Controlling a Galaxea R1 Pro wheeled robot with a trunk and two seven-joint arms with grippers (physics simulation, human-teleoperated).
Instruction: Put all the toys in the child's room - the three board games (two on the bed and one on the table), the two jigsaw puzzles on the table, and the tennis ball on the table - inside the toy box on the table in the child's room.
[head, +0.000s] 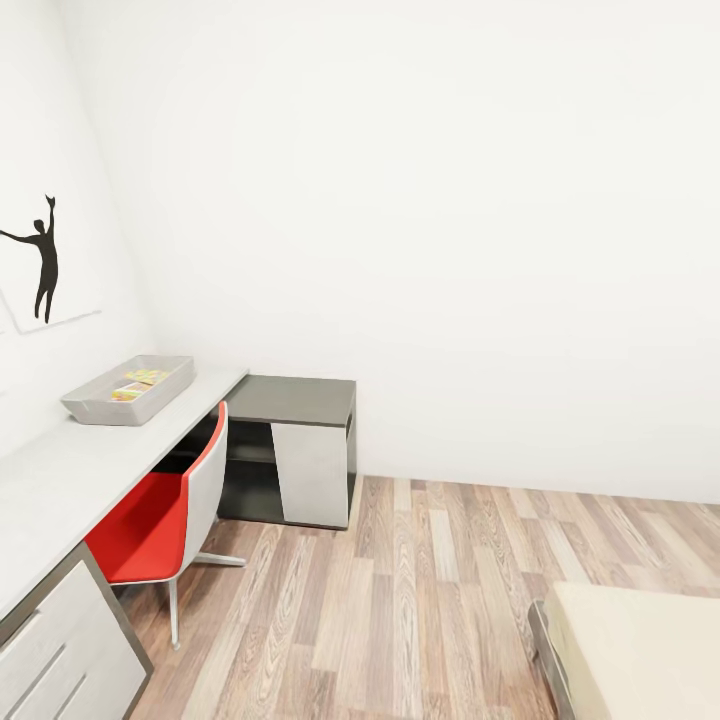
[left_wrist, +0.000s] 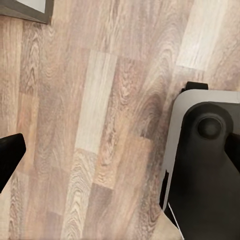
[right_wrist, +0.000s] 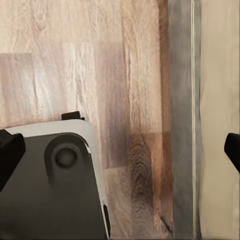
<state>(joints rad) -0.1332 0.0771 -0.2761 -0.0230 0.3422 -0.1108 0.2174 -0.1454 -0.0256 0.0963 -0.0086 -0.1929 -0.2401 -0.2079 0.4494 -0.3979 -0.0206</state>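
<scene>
Base (left_wrist: 210, 170): dark grey rounded housing with a pale grey rim, a round boss (left_wrist: 210, 127) moulded near its corner, a small black tab at the edge. Fingertips (left_wrist: 9, 155): matte black, blunt, two per end effector, seen at the frame edges.

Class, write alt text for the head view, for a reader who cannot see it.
A grey toy box with colourful items inside sits on a long white desk along the left wall, with a red and white chair tucked under it. A dark grey cabinet stands at the desk's far end, on the wood floor, and a bed corner shows lower right.
</scene>
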